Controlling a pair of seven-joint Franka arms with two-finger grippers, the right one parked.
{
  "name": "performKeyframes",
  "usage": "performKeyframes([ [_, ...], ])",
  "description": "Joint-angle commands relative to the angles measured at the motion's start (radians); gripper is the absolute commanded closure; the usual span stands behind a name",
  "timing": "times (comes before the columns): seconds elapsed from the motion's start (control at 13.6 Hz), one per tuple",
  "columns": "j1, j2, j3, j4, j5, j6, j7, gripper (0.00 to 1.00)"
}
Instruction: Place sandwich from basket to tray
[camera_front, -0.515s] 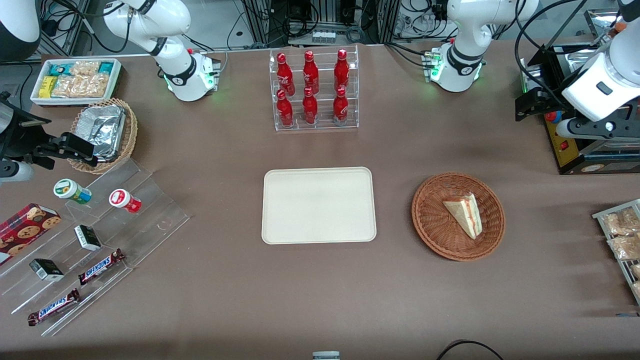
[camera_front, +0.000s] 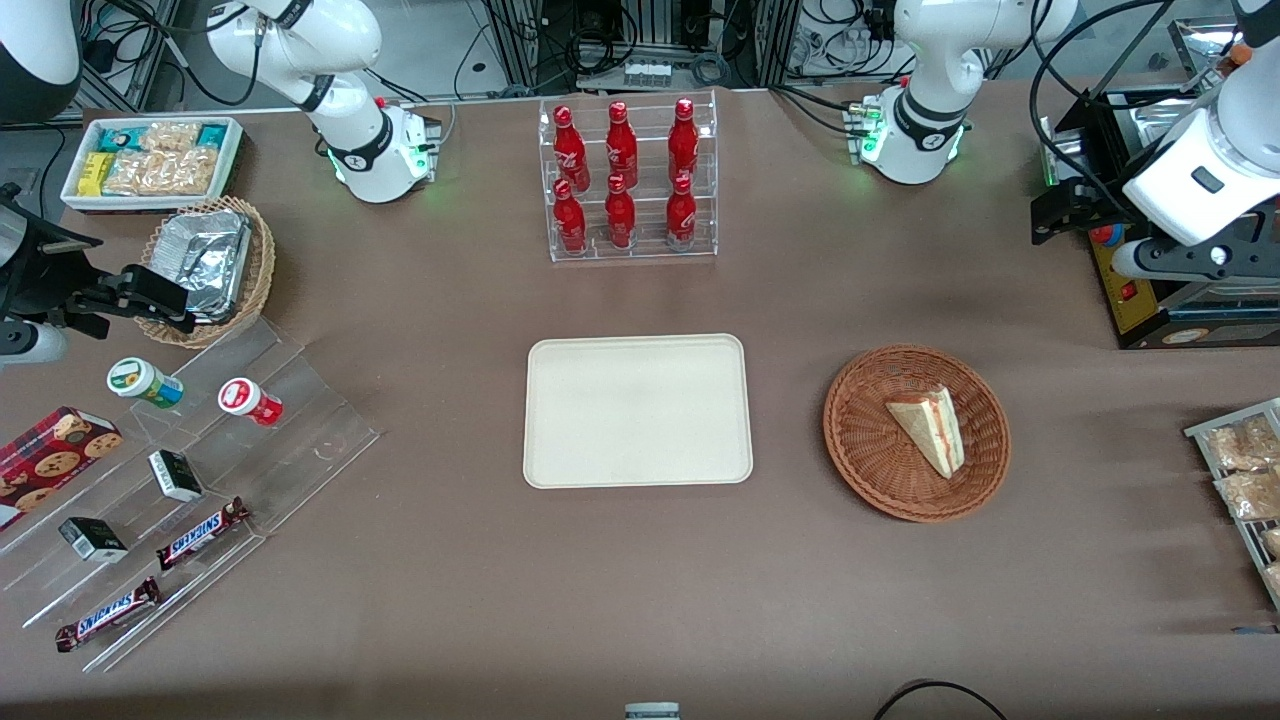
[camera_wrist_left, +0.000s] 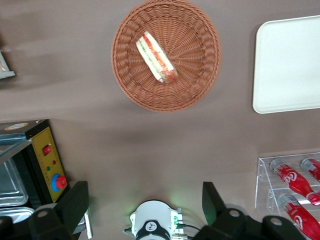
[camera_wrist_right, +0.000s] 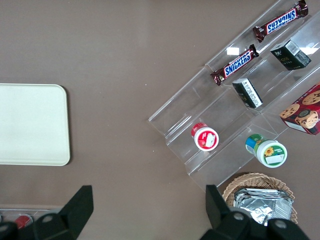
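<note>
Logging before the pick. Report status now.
Gripper open, high above the table, nothing held. Sandwich lies in basket, untouched. Tray bare. Nothing between basket and tray.

six red bottles (camera_front: 622, 180) in clear rack (camera_front: 632, 248), snickers bars (camera_front: 202, 533)

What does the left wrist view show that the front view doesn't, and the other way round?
Only the left wrist view shows the sandwich's layered cut edge from straight above, framed by the open claw high over the table. Of the two, only the front view shows the Snickers bars and foil-container basket. Both show the wicker basket, cream tray and red bottles.
</note>
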Motion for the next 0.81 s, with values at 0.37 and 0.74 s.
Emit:
performKeyframes([
  [0.37, 0.008, -0.042, -0.004, -0.174, 0.022, 0.183, -0.002, 0.00],
  [0.74, 0.014, -0.103, -0.001, -0.407, 0.024, 0.418, -0.073, 0.00],
])
